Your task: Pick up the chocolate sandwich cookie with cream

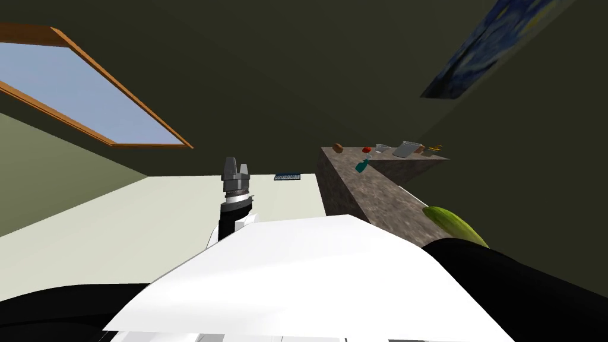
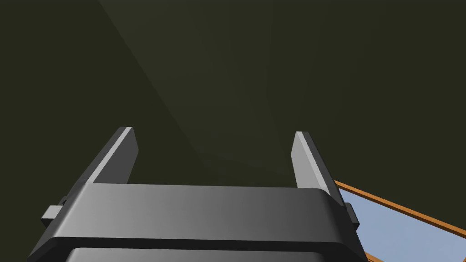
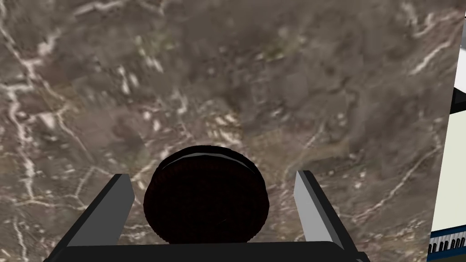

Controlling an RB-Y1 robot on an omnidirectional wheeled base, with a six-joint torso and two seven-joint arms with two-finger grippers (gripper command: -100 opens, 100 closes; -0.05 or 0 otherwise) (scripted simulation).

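The chocolate sandwich cookie (image 3: pixel 205 200), a round dark disc with a finely ribbed edge and a thin pale band along its upper rim, is located on the brown-grey, pale-veined stone countertop (image 3: pixel 227 68). It is bracketed by the flat blade fingers of the right gripper (image 3: pixel 213 173), which are spread apart, with a gap visible on each side. The left gripper (image 2: pixel 214 131) is raised clear of the countertop, its fingers parted and holding nothing.

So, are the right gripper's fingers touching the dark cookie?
Apart. In the right wrist view the cookie sits between the open fingers, counter showing on each side.
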